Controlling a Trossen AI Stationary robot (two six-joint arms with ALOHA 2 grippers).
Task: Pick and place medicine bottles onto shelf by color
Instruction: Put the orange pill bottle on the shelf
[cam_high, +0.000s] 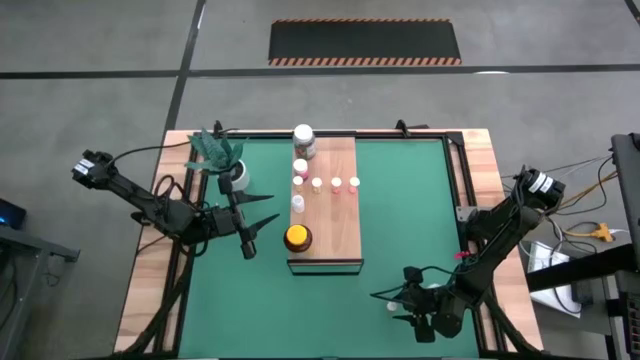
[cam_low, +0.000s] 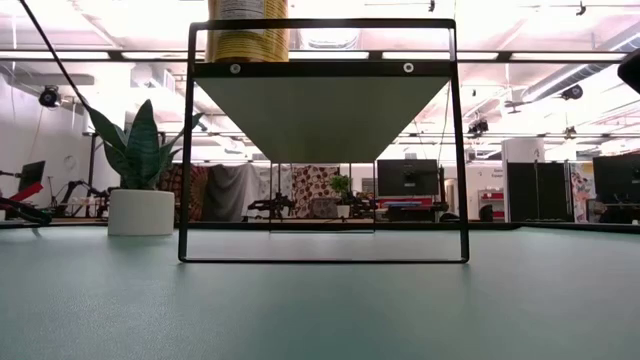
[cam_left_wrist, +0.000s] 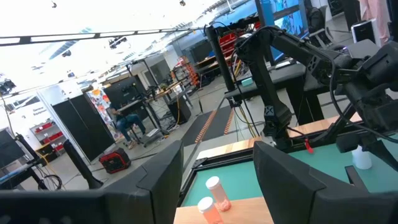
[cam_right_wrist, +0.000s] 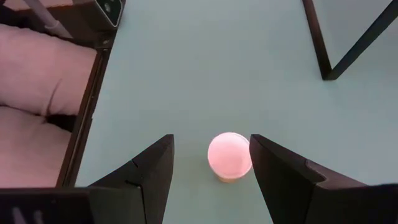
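Right wrist view is showing the step in hand most plainly: the right gripper (cam_right_wrist: 211, 162) is hanging over a white-capped bottle (cam_right_wrist: 229, 155) that is standing upright on the green mat (cam_right_wrist: 205, 68), with the 2 fingers spread wide and the cap sitting between them, nearer 1 finger than the other, neither touching. From the high view, this gripper (cam_high: 412, 305) is working near the front of the mat, well apart from the shelf (cam_high: 338, 215), where several small bottles (cam_high: 335, 185) are already standing in a row, with a white-lidded jar (cam_high: 303, 139) at the far end and a yellow-lidded jar (cam_high: 297, 238) near the front.

The left gripper (cam_high: 247, 235) is waiting just beside the shelf's left edge, near the potted plant (cam_high: 228, 165), its fingers parted and holding nothing.

To do this pick well, the right arm is probably needing a small sideways shift so the cap is centred between the fingers before lowering. Closing off-centre is likely to push the light bottle over or slide it along the mat. Gripping below the cap, on the body, should be giving a steadier hold, then lifting straight up before carrying it toward the other white caps.
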